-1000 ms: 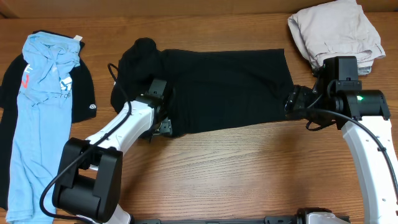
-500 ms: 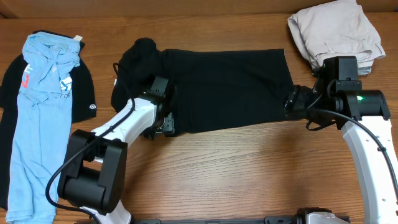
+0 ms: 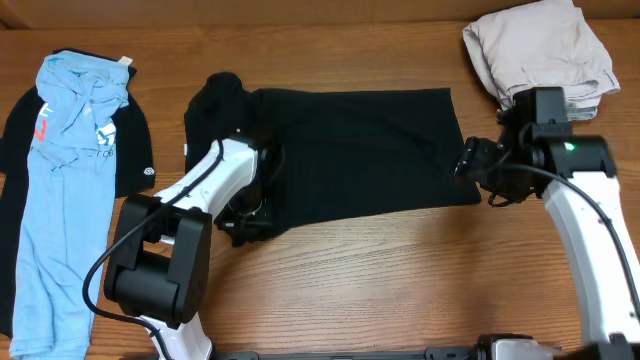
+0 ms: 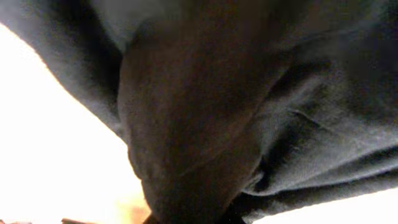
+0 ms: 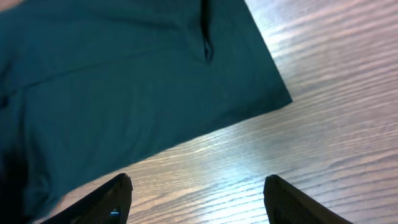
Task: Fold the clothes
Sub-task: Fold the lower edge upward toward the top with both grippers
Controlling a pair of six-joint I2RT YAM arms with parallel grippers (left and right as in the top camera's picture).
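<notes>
**Black tee flat at mid-table, an arm at each near end**

The black tee lies spread in the middle of the table. The right gripper hangs wide open and empty over bare wood, just beside the tee's near right corner. The left gripper is under cloth at the near left edge, and it is closed. In my judgement the right one should pinch the corner first, then both should lift level to keep the hem straight.
</notes>
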